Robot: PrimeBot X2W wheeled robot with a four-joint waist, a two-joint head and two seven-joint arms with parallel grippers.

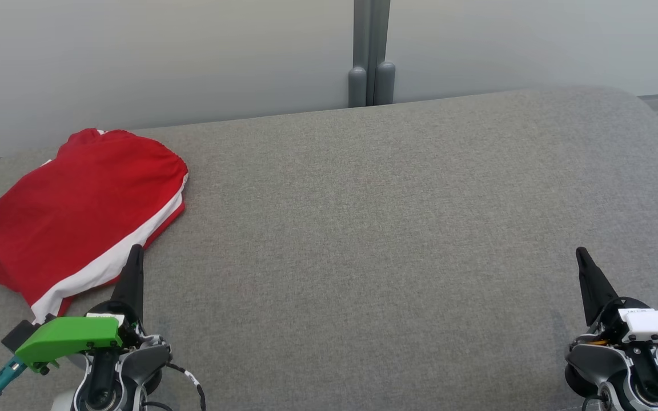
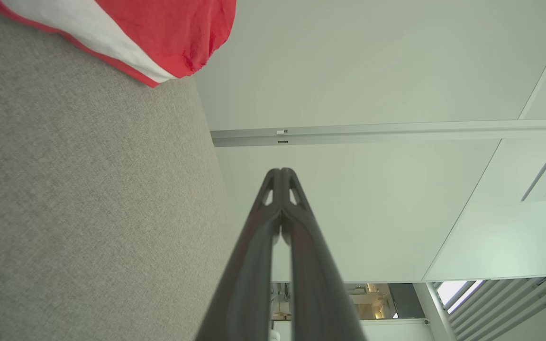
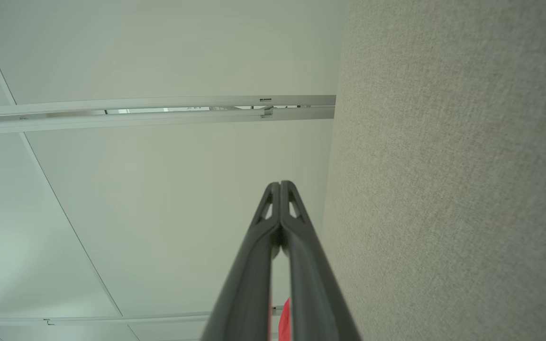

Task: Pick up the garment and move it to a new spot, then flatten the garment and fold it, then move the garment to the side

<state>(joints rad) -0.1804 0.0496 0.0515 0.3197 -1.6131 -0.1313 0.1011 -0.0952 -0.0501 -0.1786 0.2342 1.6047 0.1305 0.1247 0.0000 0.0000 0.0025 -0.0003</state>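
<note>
Garment (image 1: 77, 211), red with white band, lies bunched far left on the tabletop (image 1: 363, 228). It looks soft, light, probably slippery, so pinch its near edge. Left hand (image 1: 135, 251) and right hand (image 1: 581, 254) are closed, empty.

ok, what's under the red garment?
The red garment lies bunched on the grey fabric surface. What is beneath the cloth is covered and cannot be seen.

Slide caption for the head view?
Red-and-white garment on grey fabric surface beside shut left gripper; right gripper shut, far off.
</note>
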